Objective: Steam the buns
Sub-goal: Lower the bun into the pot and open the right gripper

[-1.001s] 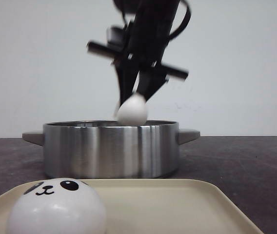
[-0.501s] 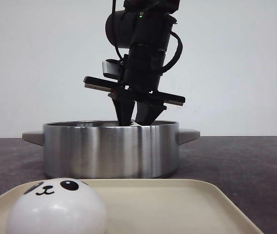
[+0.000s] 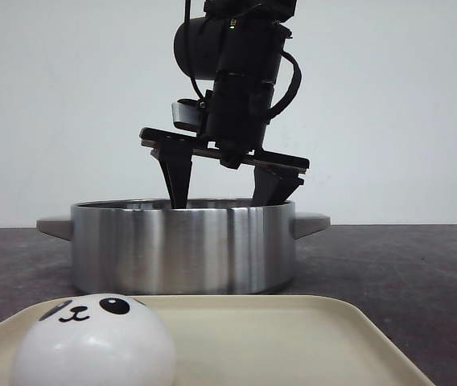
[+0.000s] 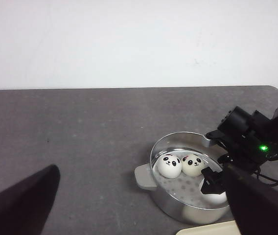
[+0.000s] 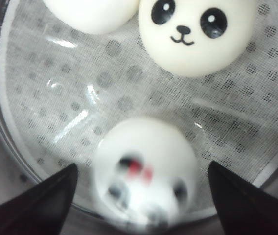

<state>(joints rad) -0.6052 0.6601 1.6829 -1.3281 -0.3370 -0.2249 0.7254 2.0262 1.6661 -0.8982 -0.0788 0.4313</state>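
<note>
The big silver pot [image 3: 183, 245] sits in the middle of the table, behind the cream tray [image 3: 293, 338]. Three buns [image 5: 196, 32] lie inside the pot on the dotted cloth. One more bun [image 3: 93, 342] waits on the tray, near and to the left. The right gripper [image 3: 222, 189] hangs over the pot, wide apart and holding nothing. The left gripper [image 4: 129, 205] looks apart too. I think one bun is left to go.
</note>
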